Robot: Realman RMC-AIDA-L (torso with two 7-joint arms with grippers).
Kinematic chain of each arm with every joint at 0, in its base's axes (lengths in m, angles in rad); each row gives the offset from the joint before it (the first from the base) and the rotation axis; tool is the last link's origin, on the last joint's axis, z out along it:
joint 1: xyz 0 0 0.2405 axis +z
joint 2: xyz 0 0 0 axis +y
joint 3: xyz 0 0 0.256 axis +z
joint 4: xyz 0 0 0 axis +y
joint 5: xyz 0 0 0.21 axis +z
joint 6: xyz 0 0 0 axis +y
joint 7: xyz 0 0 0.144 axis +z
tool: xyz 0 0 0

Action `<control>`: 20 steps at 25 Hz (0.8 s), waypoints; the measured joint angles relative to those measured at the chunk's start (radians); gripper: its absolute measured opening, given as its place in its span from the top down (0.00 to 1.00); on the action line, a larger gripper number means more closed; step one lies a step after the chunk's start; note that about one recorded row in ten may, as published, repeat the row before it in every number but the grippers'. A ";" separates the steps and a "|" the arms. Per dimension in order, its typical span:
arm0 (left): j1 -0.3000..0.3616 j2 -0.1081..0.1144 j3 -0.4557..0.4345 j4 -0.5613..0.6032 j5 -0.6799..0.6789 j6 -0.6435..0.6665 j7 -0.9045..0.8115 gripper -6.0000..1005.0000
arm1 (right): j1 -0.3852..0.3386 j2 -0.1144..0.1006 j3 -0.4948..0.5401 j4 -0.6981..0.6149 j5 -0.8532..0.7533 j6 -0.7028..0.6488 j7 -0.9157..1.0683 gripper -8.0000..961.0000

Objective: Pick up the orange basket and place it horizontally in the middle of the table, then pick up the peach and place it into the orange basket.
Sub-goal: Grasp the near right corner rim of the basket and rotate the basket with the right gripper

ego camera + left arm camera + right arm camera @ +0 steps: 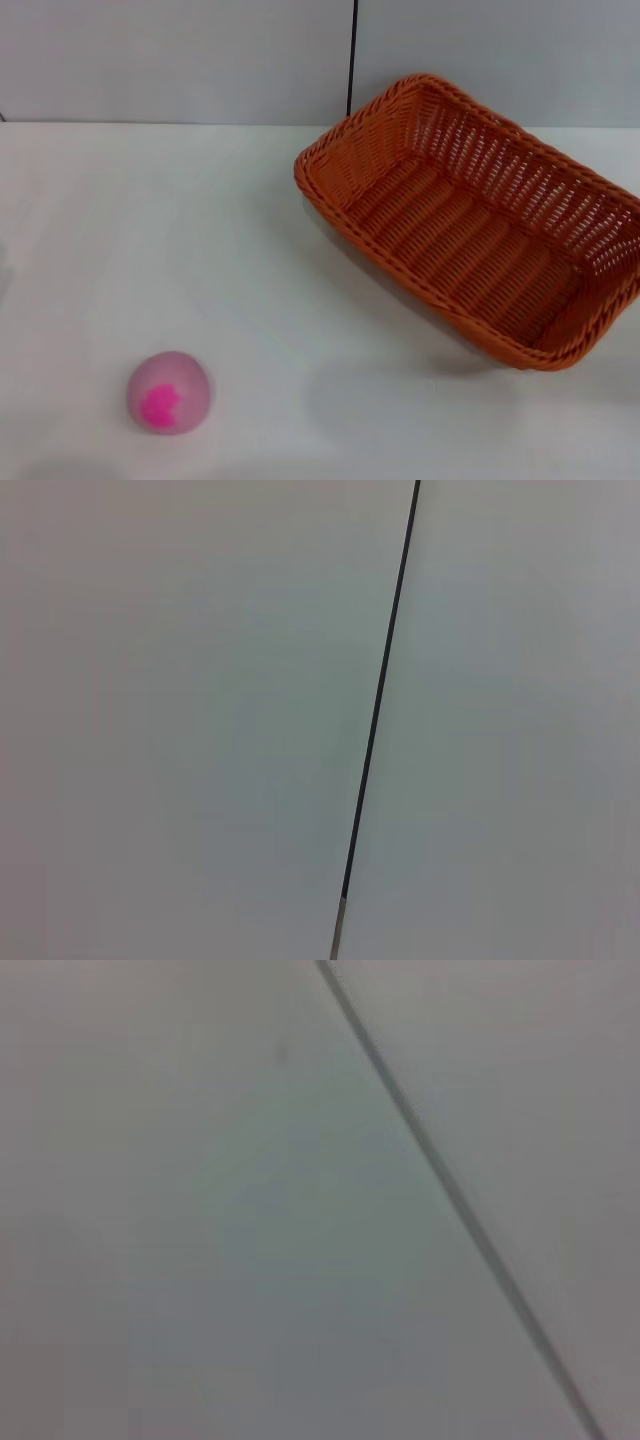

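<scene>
The orange basket [480, 225] stands on the white table [200, 250] at the back right, turned diagonally, with its open side up and nothing inside. Near the front left lies the peach [169, 391], pale pink with its magenta blotch facing me. Neither gripper shows in the head view. Both wrist views show only a grey wall with a dark seam.
A grey wall [180, 60] with a vertical dark seam [352, 60] rises behind the table's far edge. The same kind of seam [380, 720] crosses the left wrist view, and another seam [450, 1190] crosses the right wrist view.
</scene>
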 joint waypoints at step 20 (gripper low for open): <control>-0.014 0.000 -0.007 0.012 -0.006 0.016 -0.010 0.18 | 0.179 -0.274 0.544 -0.755 -1.575 -0.119 1.487 0.27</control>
